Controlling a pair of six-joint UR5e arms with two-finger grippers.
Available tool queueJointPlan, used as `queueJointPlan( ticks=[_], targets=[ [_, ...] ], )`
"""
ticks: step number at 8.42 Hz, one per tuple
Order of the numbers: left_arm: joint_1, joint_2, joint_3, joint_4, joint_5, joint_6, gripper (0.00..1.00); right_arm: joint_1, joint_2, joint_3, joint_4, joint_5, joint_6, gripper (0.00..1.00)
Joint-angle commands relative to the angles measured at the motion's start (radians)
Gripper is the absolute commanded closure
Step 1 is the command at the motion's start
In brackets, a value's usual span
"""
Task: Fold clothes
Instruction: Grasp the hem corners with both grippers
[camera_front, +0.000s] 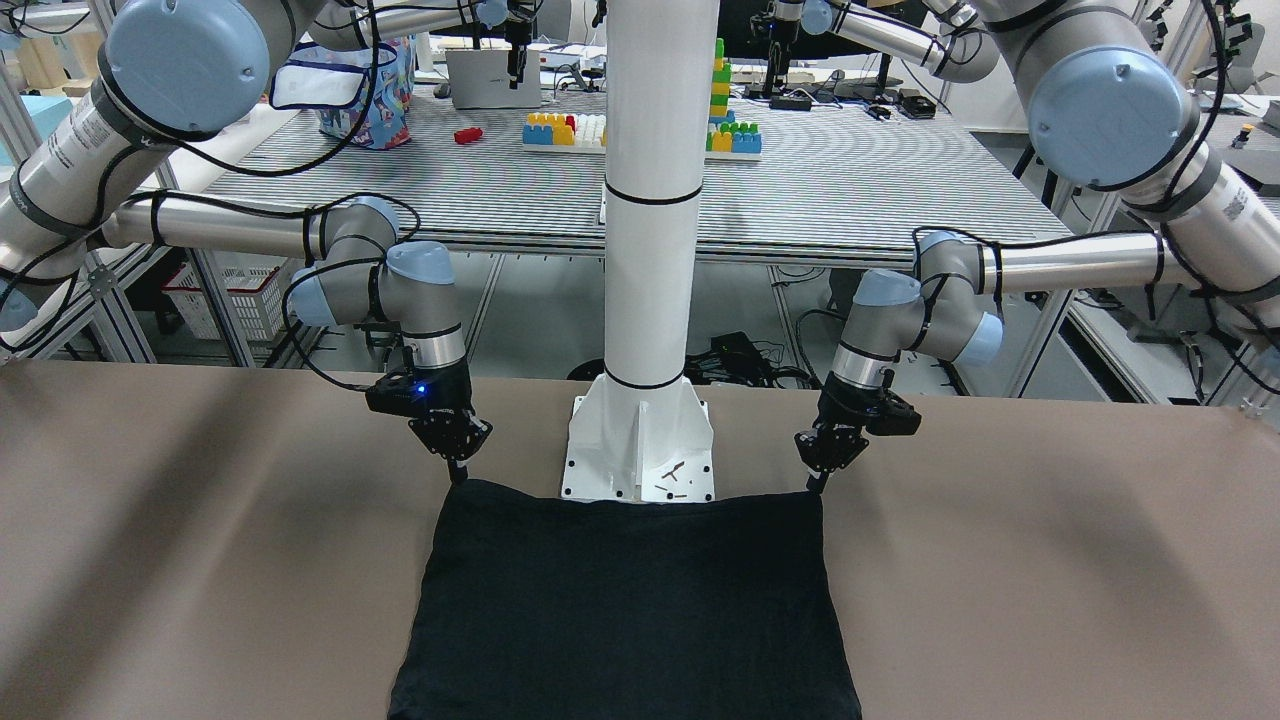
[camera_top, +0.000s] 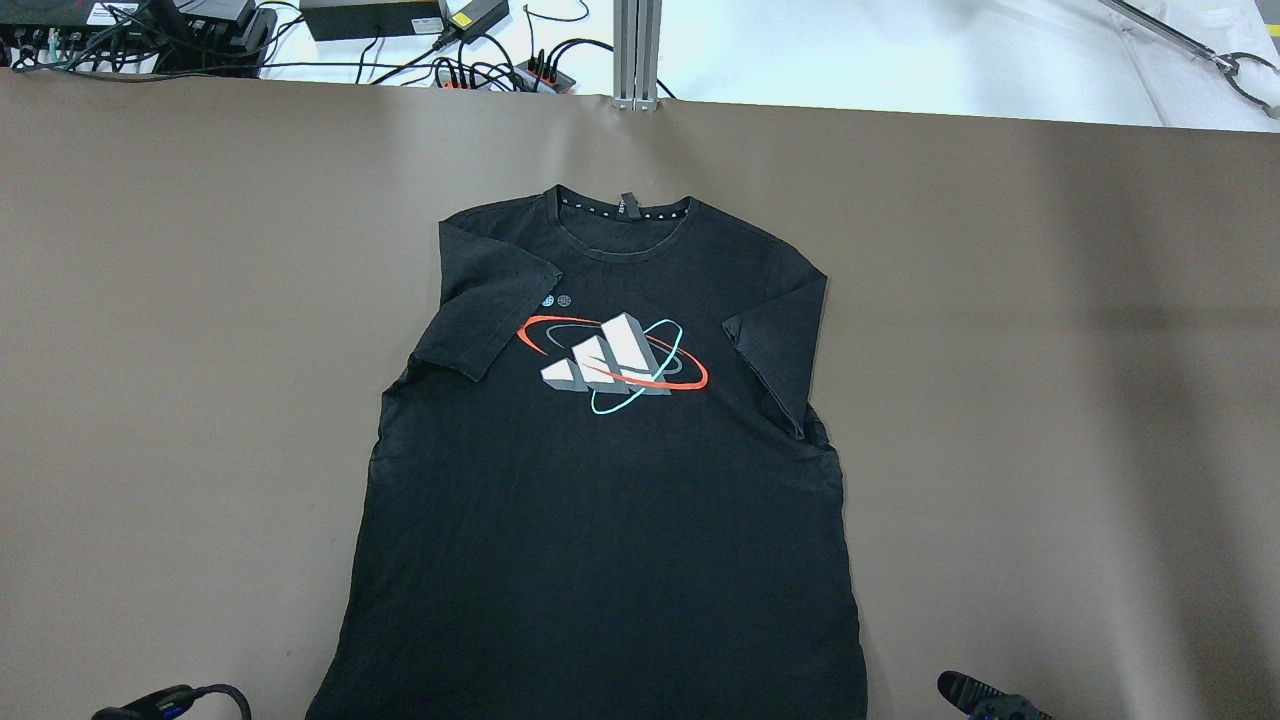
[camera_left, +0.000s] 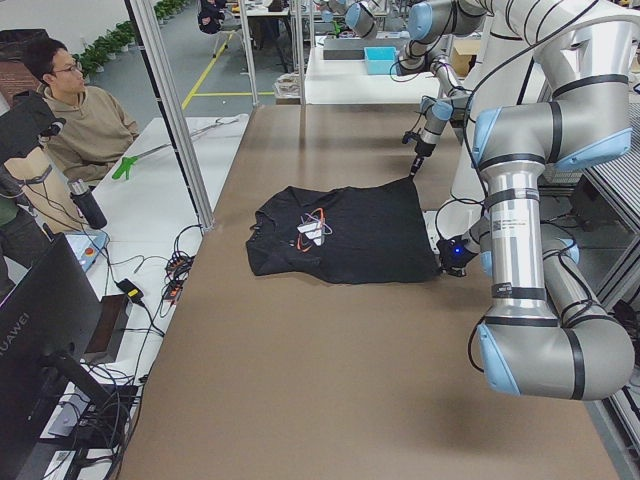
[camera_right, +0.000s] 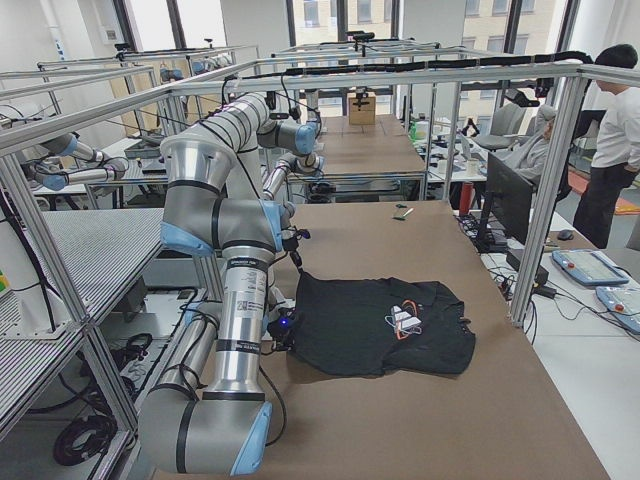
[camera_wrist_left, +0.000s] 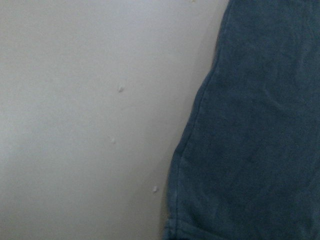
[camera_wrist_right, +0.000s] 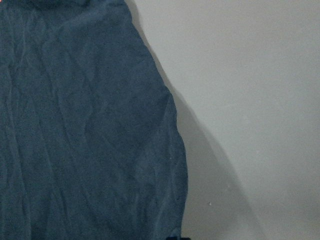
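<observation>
Left end effector (camera_front: 816, 484) and right end effector (camera_front: 459, 471) perch at the hem corners; shirt (camera_front: 625, 600) has its hem end lifted off the surface (camera_front: 1050, 560), stretching lengthwise away from both. Pinching or apart? Pinching.
</observation>
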Motion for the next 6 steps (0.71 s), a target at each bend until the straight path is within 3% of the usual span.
queueJointPlan(
  ticks=[1,3,6],
  targets=[
    [-0.033,0.059,-0.132,0.000,-0.053,0.008,1.00,0.004,0.007,0.226,-0.230,0.060,-0.004,1.00],
    [-0.028,0.057,-0.163,0.000,-0.053,0.007,1.00,0.016,0.044,0.322,-0.388,0.103,-0.004,1.00],
    [-0.003,0.057,-0.183,0.005,-0.045,0.002,1.00,0.003,0.043,0.380,-0.513,0.153,-0.004,1.00]
  ],
)
